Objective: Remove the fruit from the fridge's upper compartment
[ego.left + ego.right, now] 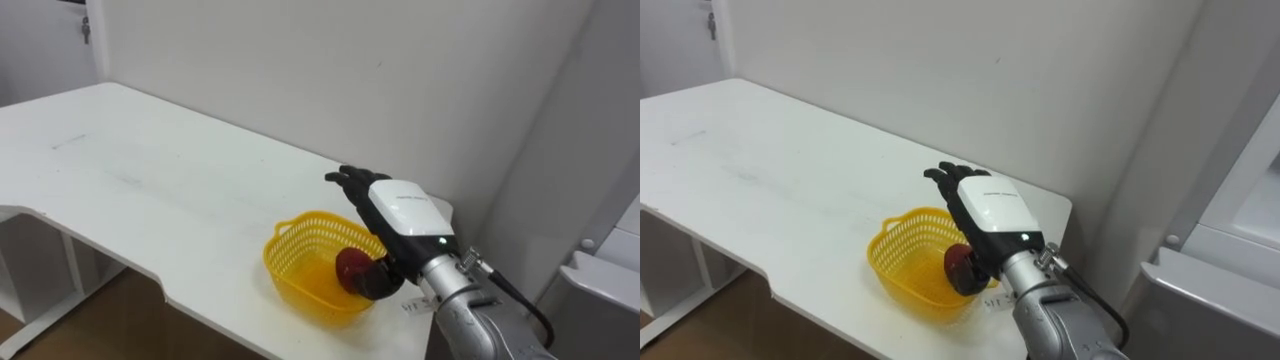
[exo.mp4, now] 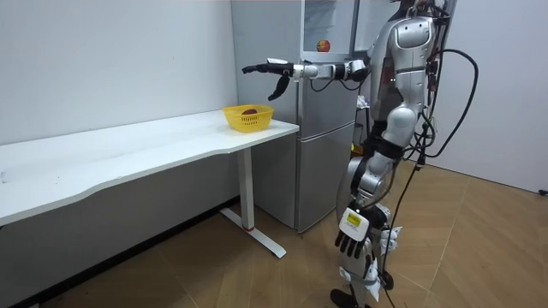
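A red apple (image 1: pixel 349 266) lies in the yellow mesh basket (image 1: pixel 300 250) at the near right corner of the white table (image 1: pixel 150 180). My right hand (image 1: pixel 400 215) hovers above the basket's right side, open, with straight fingers pointing at the wall and the thumb hanging down in front of the apple. In the room view the hand (image 2: pixel 270 67) is well above the basket (image 2: pixel 248 118), apart from it. The grey fridge (image 2: pixel 330 154) stands beside the table, and a second red fruit (image 2: pixel 323 44) sits in its open upper compartment. My left hand (image 2: pixel 353 231) hangs by my thigh, open.
The top edge of the fridge's lower door (image 1: pixel 1230 250) is close on my right. A white wall (image 1: pixel 400 80) runs behind the table. The table's long surface stretches away to my left, with a curved front edge (image 1: pixel 150 270).
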Robot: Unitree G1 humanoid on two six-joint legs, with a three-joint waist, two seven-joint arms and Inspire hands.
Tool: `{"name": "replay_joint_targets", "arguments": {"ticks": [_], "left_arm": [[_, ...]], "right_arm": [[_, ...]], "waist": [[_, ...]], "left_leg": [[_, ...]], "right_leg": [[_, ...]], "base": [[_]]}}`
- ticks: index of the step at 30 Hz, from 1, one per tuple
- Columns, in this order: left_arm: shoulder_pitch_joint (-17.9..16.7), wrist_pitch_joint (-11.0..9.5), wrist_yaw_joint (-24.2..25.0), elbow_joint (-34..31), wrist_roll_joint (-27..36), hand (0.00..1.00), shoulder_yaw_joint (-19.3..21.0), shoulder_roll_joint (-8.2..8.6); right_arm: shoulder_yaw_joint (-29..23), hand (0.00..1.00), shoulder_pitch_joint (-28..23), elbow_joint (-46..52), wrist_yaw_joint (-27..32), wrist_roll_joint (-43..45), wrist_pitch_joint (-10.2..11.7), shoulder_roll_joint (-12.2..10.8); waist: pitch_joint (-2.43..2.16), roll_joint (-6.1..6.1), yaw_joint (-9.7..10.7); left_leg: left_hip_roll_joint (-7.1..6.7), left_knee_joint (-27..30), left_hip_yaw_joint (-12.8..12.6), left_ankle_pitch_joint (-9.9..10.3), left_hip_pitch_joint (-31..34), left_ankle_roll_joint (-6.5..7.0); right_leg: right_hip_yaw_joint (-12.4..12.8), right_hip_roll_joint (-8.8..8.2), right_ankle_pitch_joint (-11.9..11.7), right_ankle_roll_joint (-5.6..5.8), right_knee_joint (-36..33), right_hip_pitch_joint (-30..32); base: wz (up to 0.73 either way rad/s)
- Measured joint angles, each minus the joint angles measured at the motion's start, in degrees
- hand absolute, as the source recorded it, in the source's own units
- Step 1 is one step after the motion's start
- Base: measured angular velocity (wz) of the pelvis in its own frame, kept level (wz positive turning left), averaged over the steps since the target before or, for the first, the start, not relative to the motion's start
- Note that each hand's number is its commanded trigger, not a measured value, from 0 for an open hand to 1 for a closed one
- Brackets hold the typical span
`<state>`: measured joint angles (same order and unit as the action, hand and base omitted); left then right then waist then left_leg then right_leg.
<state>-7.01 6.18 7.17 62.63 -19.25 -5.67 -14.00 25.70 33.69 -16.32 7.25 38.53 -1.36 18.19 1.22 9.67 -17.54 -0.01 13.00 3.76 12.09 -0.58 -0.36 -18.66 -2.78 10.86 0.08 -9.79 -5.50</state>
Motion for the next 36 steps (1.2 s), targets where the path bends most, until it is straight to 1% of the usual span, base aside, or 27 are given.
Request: {"name": "replay_joint_targets", "arguments": {"ticks": [3,5,7,8,9,10,11,12,13,14,15,16,17,18,19,20,21,23,25,26,27,28,30,32,34,36], "left_arm": [[-0.09,-0.01,0.03,-0.56,-0.47,0.00,-0.13,0.01],[-0.12,-0.42,-0.25,-0.75,-0.36,0.00,-0.28,-0.01],[-0.22,-0.54,-0.47,-0.72,-0.37,0.00,-0.27,-0.02],[-0.37,-0.63,-0.62,-0.67,-0.40,0.00,-0.26,-0.03],[-0.37,-0.73,-0.71,-0.62,-0.45,0.00,-0.22,-0.01],[-0.37,-0.88,-0.78,-0.56,-0.45,0.00,-0.19,0.04],[-0.38,-1.51,-0.83,-0.19,-0.44,0.00,-0.18,0.09],[-0.46,-1.73,-0.93,0.42,-0.42,0.00,-0.14,0.09],[-0.57,-1.73,-0.96,0.55,-0.36,0.00,-0.13,0.10],[-0.93,-1.72,-1.13,0.52,-0.33,0.00,-0.15,0.10],[-1.35,-1.72,-1.51,0.49,-0.43,0.00,-0.13,0.25],[-1.60,-1.72,-1.56,0.48,-0.46,0.00,-0.06,0.35],[-1.87,-1.72,-1.59,0.46,-0.48,0.00,0.01,0.55],[-2.12,-1.77,-1.59,0.49,-0.58,0.00,0.14,0.80],[-2.20,-1.80,-1.59,0.51,-0.65,0.00,0.49,0.98],[-2.22,-2.07,-1.59,0.51,-0.71,0.00,1.13,1.18],[-2.21,-2.25,-1.60,0.50,-0.72,0.00,1.15,1.20],[-2.38,-2.61,-1.63,0.50,-0.44,0.00,1.04,1.23],[-2.56,-2.61,-1.63,0.59,-0.42,0.00,1.04,1.15],[-2.47,-2.67,-1.63,0.58,-0.43,0.00,1.00,1.10],[-2.48,-2.76,-1.64,0.59,-0.43,0.00,1.00,1.11],[-2.55,-2.87,-1.72,0.66,-0.43,0.00,1.03,1.07],[-2.58,-3.10,-1.75,1.33,-0.49,0.00,1.13,0.98],[-2.69,-3.10,-1.75,1.42,-0.51,0.00,1.25,0.98],[-3.13,-3.10,-1.75,1.59,-0.50,0.00,1.71,0.93],[-3.82,-3.11,-1.77,1.55,-0.50,0.00,2.03,0.91]], "right_arm": [[-0.63,0.00,0.00,1.17,0.04,-0.87,0.20,-0.03],[-1.91,0.00,0.00,2.27,0.66,-4.81,0.81,-0.04],[-2.44,0.00,0.00,4.19,2.33,-6.97,1.42,-0.04],[-2.66,0.00,0.00,5.49,3.62,-7.64,2.27,-0.04],[-3.09,0.00,-0.01,6.45,4.77,-8.15,3.21,-0.04],[-3.46,0.00,-0.02,6.94,5.11,-8.40,3.55,-0.05],[-4.47,0.00,-0.24,8.59,5.27,-9.56,4.19,-0.06],[-5.15,0.00,-0.37,10.64,5.77,-11.07,4.58,-0.04],[-5.49,0.00,-0.40,11.90,6.10,-11.49,4.61,-0.03],[-6.44,0.00,-0.70,15.21,6.61,-11.73,4.63,0.06],[-7.48,0.00,-0.90,18.17,7.27,-11.72,5.24,0.17],[-8.00,0.00,-0.95,19.46,7.57,-11.52,5.60,0.20],[-9.23,0.00,-1.31,21.55,8.43,-11.04,6.33,0.25],[-10.09,0.00,-1.36,22.62,9.30,-10.66,6.87,0.26],[-10.70,0.00,-1.39,23.10,9.40,-10.53,7.10,0.26],[-12.09,0.00,-1.64,24.11,9.74,-10.51,7.34,0.26],[-12.98,0.00,-1.79,24.56,10.05,-10.50,7.68,0.24],[-15.88,0.00,-2.07,25.80,11.63,-11.64,8.14,0.37],[-17.55,0.00,-2.44,26.46,13.70,-12.87,8.42,0.54],[-18.66,0.00,-2.70,26.45,15.06,-14.09,8.88,1.23],[-19.05,0.00,-2.86,26.38,15.58,-14.73,9.03,1.88],[-20.32,0.00,-3.43,26.14,16.00,-15.76,9.45,3.08],[-23.06,0.00,-4.65,26.09,17.54,-16.36,9.46,4.43],[-24.98,0.00,-5.26,26.08,18.61,-16.68,9.47,4.60],[-26.56,0.00,-6.26,25.63,19.56,-18.17,9.54,4.71],[-27.67,0.00,-6.67,24.21,20.21,-19.30,9.52,4.89]], "waist": [[0.16,-0.31,0.52],[0.21,-0.67,0.71],[0.28,-0.97,1.18],[0.21,-1.14,1.57],[0.27,-1.57,1.89],[0.22,-1.72,2.08],[0.12,-1.99,2.66],[0.09,-2.55,3.39],[0.00,-2.65,3.71],[-0.21,-2.86,4.70],[-0.34,-3.24,5.72],[-0.47,-3.47,6.21],[-0.72,-3.90,6.57],[-0.78,-4.47,7.21],[-0.97,-4.38,7.81],[-1.03,-4.56,8.54],[-1.00,-4.62,9.04],[-1.14,-4.44,10.76],[-1.19,-4.35,11.62],[-1.19,-4.24,12.27],[-1.16,-4.20,12.51],[-1.04,-4.10,12.69],[-0.96,-3.76,12.92],[-0.93,-3.56,13.20],[-1.01,-3.31,13.77],[-0.90,-3.09,14.49]], "left_leg": [[-0.01,0.23,-0.02,0.00,0.03,0.00],[0.00,0.47,-0.15,0.01,-0.05,0.00],[0.08,0.46,-0.48,0.01,-0.12,0.00],[0.10,0.46,-0.59,0.01,-0.18,0.00],[0.14,0.47,-0.82,0.01,-0.27,0.00],[0.18,0.47,-1.05,0.01,-0.41,0.00],[0.20,0.45,-1.29,0.01,-0.67,0.00],[0.20,0.33,-1.46,0.01,-0.94,0.00],[0.25,0.25,-1.74,0.01,-1.10,0.00],[0.26,0.18,-1.88,0.01,-1.14,0.00],[0.29,0.07,-2.23,0.01,-1.23,0.00],[0.32,-0.01,-2.37,0.01,-1.29,0.00],[0.41,-0.37,-2.94,0.01,-1.90,0.01],[0.46,-0.45,-3.41,0.02,-2.42,0.02],[0.45,-0.63,-3.45,0.02,-2.76,0.02],[0.56,-1.32,-3.81,0.01,-3.43,0.03],[0.62,-1.33,-4.02,0.01,-3.49,0.03],[0.74,-1.53,-4.58,0.01,-3.82,0.03],[0.82,-1.73,-5.09,0.02,-4.15,0.03],[0.83,-1.73,-5.26,0.02,-4.30,0.03],[0.83,-1.72,-5.38,0.02,-4.63,0.03],[0.91,-1.79,-5.95,0.02,-5.05,0.03],[0.93,-1.78,-6.39,0.02,-5.12,0.03],[1.01,-1.80,-6.72,0.02,-5.07,0.03],[1.08,-1.80,-6.72,0.02,-5.19,0.03],[1.20,-1.84,-6.68,0.04,-5.17,0.00]], "right_leg": [[0.03,-0.01,0.00,0.00,-0.01,-0.11],[0.14,0.00,-0.01,0.01,-0.01,-0.28],[0.39,0.02,-0.01,0.01,0.00,-0.26],[0.53,0.03,-0.01,0.01,0.00,-0.25],[0.78,0.06,-0.01,0.01,-0.01,-0.25],[1.00,0.07,-0.01,0.01,-0.02,-0.27],[1.16,0.07,-0.01,0.01,-0.04,-0.48],[1.27,0.05,-0.04,0.05,-0.12,-0.60],[1.33,0.06,-0.04,0.06,-0.17,-0.59],[1.41,0.05,-0.05,0.07,-0.19,-0.59],[1.67,0.04,-0.06,0.07,-0.19,-0.59],[1.96,0.06,-0.07,0.08,-0.19,-0.60],[2.71,0.12,-0.08,0.09,-0.19,-0.71],[2.98,0.16,-0.09,0.10,-0.15,-1.14],[3.09,0.15,-0.09,0.10,-0.15,-1.36],[3.53,0.23,-0.09,0.10,-0.17,-1.47],[3.68,0.29,-0.09,0.10,-0.17,-1.47],[4.37,0.40,-0.10,0.10,-0.22,-1.47],[4.60,0.43,-0.10,0.09,-0.35,-1.41],[4.67,0.40,-0.10,0.09,-0.47,-1.36],[4.80,0.39,-0.10,0.09,-0.59,-1.30],[5.43,0.43,-0.10,0.09,-0.86,-1.28],[5.85,0.45,-0.10,0.09,-0.89,-1.21],[6.04,0.49,-0.11,0.08,-0.98,-0.96],[6.05,0.57,-0.13,0.06,-0.98,-1.11],[6.00,0.68,-0.14,0.03,-0.96,-1.33]], "base": [[0.00],[-0.02],[-0.06],[-0.08],[-0.09],[-0.10],[-0.08],[-0.09],[-0.08],[-0.12],[-0.09],[-0.16],[-0.23],[-0.20],[-0.17],[-0.10],[-0.13],[-0.15],[-0.14],[-0.05],[-0.14],[-0.20],[-0.15],[-0.07],[-0.02],[0.00]]}}
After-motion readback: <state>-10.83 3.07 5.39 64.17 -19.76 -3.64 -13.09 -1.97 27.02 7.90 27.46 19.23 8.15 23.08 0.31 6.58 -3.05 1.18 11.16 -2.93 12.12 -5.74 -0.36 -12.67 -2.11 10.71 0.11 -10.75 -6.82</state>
